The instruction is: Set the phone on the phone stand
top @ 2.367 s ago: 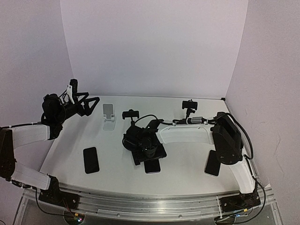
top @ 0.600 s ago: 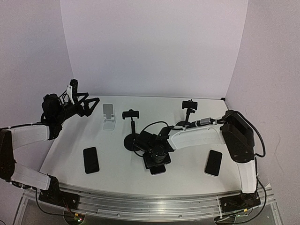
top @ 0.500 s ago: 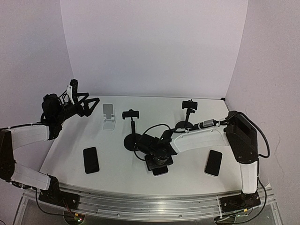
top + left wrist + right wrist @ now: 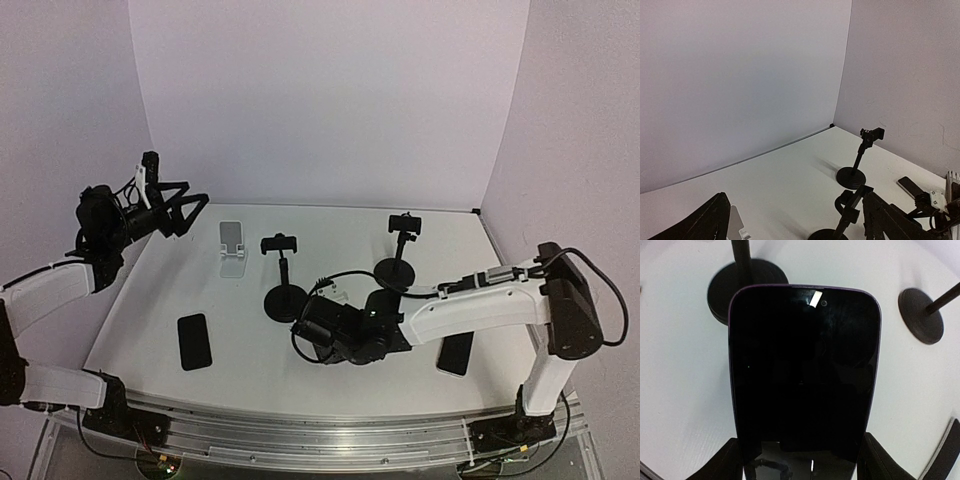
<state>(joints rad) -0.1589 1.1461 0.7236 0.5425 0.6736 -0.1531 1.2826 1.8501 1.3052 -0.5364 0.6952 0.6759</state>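
Note:
My right gripper (image 4: 322,335) is shut on a dark phone (image 4: 804,375), its fingers (image 4: 722,465) pressing on the two long edges. The phone hangs above the table, screen to the wrist camera, and points at the round base of a black clamp stand (image 4: 747,287). That stand (image 4: 283,270) is mid-table; a second black stand (image 4: 403,245) is behind and to the right. A small white phone stand (image 4: 232,248) sits at the back left. My left gripper (image 4: 185,215) is open and held high over the left edge, with nothing between its fingers (image 4: 705,225).
One spare phone (image 4: 194,341) lies flat at the front left and another (image 4: 456,353) at the front right, under my right forearm. The left wrist view shows the far stand (image 4: 860,160), the nearer stand (image 4: 847,215) and the white stand (image 4: 735,225). Walls enclose the table behind and on both sides.
My right gripper has picked the phone up off the table and turned it a little. My left arm has risen.

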